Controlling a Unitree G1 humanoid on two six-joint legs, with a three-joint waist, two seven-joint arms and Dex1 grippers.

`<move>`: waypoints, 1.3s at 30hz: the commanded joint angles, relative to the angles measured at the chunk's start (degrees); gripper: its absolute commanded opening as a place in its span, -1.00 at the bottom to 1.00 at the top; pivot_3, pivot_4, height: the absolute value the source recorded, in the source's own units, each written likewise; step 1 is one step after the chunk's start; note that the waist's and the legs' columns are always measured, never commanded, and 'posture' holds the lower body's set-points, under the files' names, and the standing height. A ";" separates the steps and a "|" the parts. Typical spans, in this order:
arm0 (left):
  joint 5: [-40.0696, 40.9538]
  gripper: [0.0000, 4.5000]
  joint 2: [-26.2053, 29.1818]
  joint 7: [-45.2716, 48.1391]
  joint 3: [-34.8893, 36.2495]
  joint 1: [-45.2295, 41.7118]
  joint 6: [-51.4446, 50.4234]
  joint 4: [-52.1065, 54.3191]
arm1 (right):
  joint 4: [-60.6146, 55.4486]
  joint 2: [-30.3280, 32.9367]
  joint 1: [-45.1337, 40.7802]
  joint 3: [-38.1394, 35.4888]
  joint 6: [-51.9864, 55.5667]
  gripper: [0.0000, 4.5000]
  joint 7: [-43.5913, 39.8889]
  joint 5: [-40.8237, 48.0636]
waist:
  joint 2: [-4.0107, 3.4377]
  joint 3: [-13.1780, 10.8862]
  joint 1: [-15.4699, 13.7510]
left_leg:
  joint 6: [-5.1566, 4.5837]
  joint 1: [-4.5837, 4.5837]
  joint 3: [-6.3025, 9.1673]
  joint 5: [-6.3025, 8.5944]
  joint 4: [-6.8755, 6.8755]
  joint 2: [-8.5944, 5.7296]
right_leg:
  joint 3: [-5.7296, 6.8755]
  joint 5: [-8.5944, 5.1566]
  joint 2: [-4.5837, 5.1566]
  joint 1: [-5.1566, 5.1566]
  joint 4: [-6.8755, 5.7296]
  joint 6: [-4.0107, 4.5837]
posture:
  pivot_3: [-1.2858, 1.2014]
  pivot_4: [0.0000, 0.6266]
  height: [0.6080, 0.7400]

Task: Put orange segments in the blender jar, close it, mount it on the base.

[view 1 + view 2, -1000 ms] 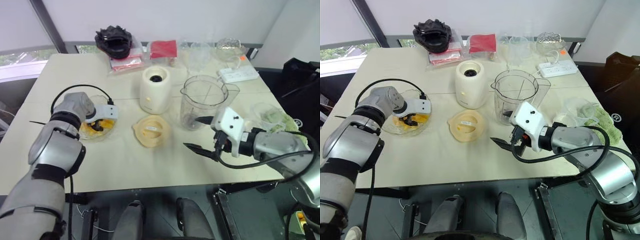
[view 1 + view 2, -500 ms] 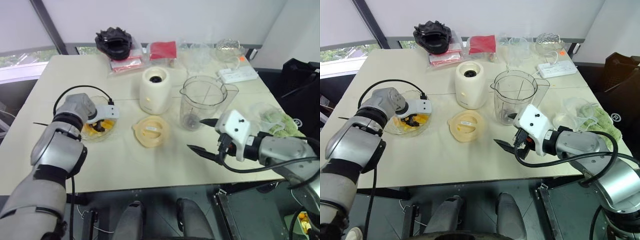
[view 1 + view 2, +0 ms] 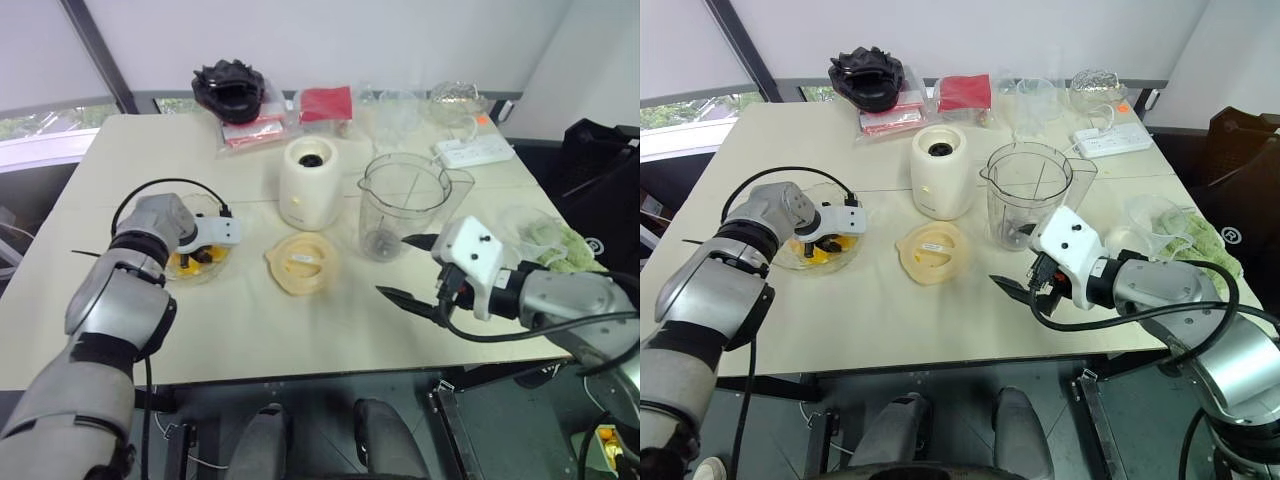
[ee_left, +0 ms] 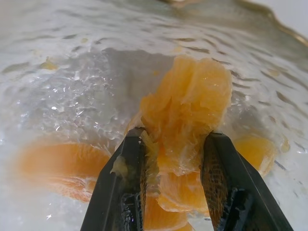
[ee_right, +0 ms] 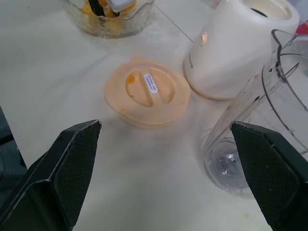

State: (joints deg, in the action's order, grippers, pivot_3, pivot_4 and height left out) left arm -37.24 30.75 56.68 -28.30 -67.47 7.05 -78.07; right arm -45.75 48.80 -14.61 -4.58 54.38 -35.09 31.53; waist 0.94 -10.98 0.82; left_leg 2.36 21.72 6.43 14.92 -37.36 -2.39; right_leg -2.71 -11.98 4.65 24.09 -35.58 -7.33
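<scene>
Tabletop (image 3: 250,330): cream, near edge runs just below both arms; bare stretch in front of lid and btwn the two grippers.
Far edge: crowded w/ black object (image 3: 229,85), red packet (image 3: 327,101), clear dishes, power strip (image 3: 475,150).
Glass dish (image 3: 790,256): wavy-rimmed, left side of tabletop, well in from the edges; holds the orange segments (image 4: 185,108).
Left gripper (image 4: 173,159): pointed steeply down into glass dish, fingers pinched on one segment, pulp pressed against both inner faces; more segments lying under and beside it.
Gripped segment: stands roughly along the fingers, broad end sticking up past the fingertips; exact long axis hard to tell.
Right gripper (image 3: 408,268): hangs above tabletop just right of jar, fingers spread wide, nothing btwn them; points toward lid and base.
Blender jar (image 3: 403,205): upright, mid-right of tabletop, mouth open upward, spout toward the base, handle on far-right side; blade visible at bottom; well apart from left gripper.
Base (image 3: 310,182): upright, just left of jar, socket facing up; small gap btwn them.
Lid (image 5: 147,90): flat on tabletop in front of base, btwn glass dish and jar, touching neither.
</scene>
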 commanded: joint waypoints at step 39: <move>38.31 -0.87 14.51 7.61 36.32 11.47 -7.59 12.24 | 8.99 -5.01 -6.18 10.04 -11.23 1.00 -3.21 -6.57 | 0.13 -0.08 0.24 | 0.00 0.37 0.02 0.00 0.07 0.02 | 0.01 0.00 0.00 0.38 0.10 0.00 | 0.03 -0.52 1.00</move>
State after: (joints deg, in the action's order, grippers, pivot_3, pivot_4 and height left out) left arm -3.83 43.95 63.22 4.21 -56.48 1.83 -69.43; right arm -36.47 43.94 -19.76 5.93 44.84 -37.67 25.34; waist 1.07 -11.06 1.07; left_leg 2.37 22.09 6.45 14.92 -37.29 -2.37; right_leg -2.70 -11.98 4.65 24.48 -35.49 -7.33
